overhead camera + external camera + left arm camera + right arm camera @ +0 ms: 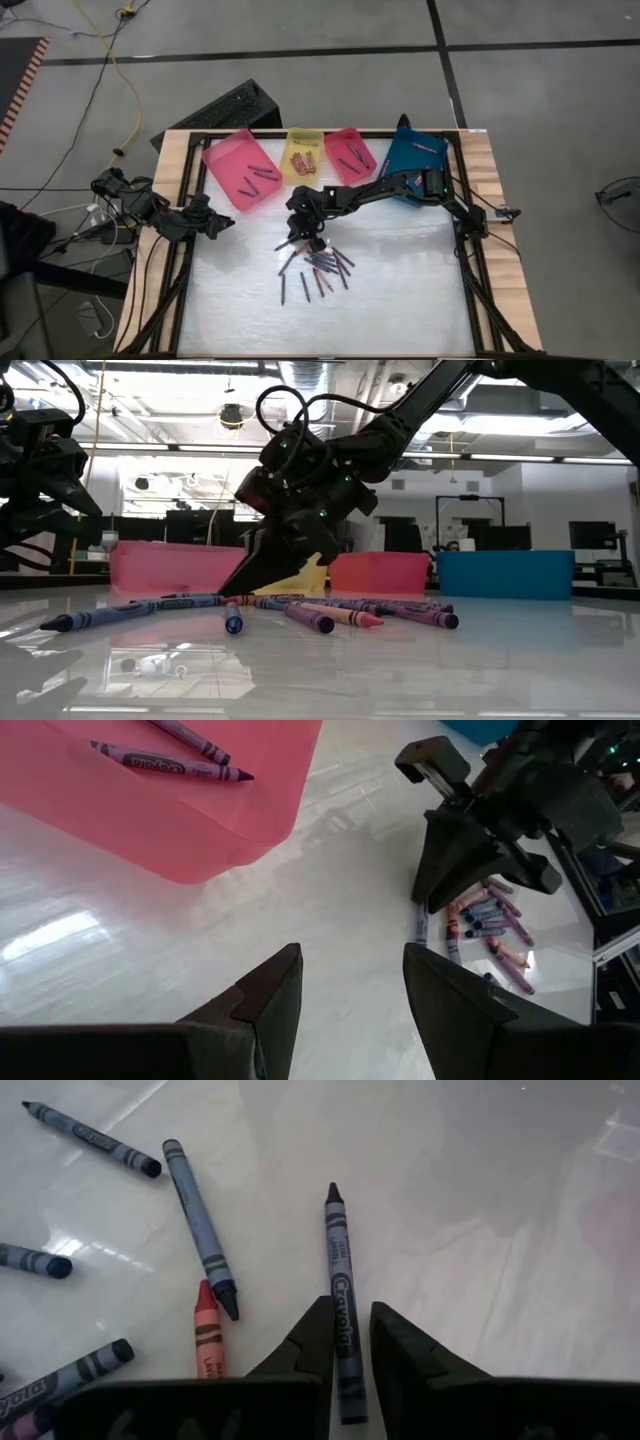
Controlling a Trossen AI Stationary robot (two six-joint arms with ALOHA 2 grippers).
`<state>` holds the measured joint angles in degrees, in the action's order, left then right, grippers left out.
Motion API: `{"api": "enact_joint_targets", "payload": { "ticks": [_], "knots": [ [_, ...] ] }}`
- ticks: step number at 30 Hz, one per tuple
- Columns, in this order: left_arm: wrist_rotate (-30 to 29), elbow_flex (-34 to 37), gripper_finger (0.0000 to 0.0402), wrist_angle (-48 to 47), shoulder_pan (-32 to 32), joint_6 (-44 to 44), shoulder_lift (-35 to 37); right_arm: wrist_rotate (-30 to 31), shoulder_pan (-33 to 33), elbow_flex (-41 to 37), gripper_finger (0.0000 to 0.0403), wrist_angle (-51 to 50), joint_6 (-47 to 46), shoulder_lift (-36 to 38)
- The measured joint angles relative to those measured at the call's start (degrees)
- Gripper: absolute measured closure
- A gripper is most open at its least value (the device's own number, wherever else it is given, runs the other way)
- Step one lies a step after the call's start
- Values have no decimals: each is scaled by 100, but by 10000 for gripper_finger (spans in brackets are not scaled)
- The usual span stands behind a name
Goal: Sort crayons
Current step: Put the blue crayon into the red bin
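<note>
We noted the crayons (318, 266) scattered at centre frame below the trays (241, 168). Right gripper (350, 1342) was still part open astride one dark blue crayon (341, 1295) mid-shaft. Left gripper (350, 985) hung open, left-centre. We judged them light, stiff, slick, snappable; grip mid-length.

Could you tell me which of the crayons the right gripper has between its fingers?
The dark blue-grey crayon with the black tip, lying lengthwise between the right gripper's fingers; the other crayons, like the red one, lie off to the side.
</note>
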<state>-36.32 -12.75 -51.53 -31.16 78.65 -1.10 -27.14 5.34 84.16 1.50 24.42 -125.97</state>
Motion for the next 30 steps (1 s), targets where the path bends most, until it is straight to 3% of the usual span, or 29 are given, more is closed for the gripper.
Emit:
{"api": "enact_joint_targets", "payload": {
  "ticks": [11,19,24,30],
  "knots": [
    [7,0,236,0,1,0,-2,564,-8,33,338,-313,-80,-428],
    [4,0,236,0,1,0,-2,920,-77,7,367,-302,-248,-503],
    [2,0,236,0,1,0,-2,905,-32,4,396,-202,-669,-490],
    [2,0,236,0,2,0,-2,829,-16,2,398,-169,-1153,-491]
  ]
}}
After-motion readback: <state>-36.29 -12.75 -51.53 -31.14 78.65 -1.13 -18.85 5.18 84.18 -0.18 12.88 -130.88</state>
